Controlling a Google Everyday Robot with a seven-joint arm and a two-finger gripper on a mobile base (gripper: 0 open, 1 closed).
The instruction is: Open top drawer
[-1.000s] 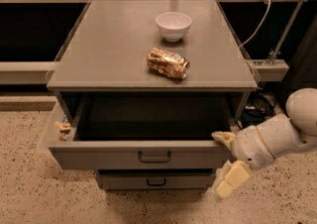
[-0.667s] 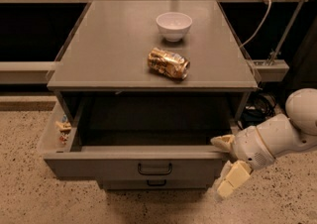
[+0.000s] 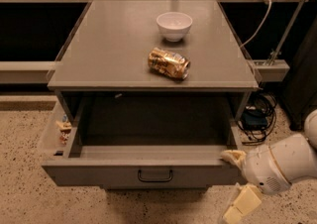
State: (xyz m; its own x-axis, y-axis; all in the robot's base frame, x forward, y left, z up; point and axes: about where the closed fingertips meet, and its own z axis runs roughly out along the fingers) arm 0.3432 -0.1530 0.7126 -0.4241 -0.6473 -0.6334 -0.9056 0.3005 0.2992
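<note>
The top drawer is a wide grey drawer with a small black bar handle. It stands pulled far out of the grey cabinet, and its inside looks dark and bare. My gripper is at the drawer front's right end, on my white arm. One cream finger lies on the top right corner of the drawer front. The other finger hangs well below it, so the gripper is open. The two lower drawers are hidden under the pulled-out one.
A white bowl and a crushed golden can lie on the cabinet top. A small coloured object sits at the drawer's left side. Black cables lie on the speckled floor to the right.
The top drawer has slid further out toward the camera and now covers the lower drawers. My gripper has stayed at the drawer's right front corner and moved with it.
</note>
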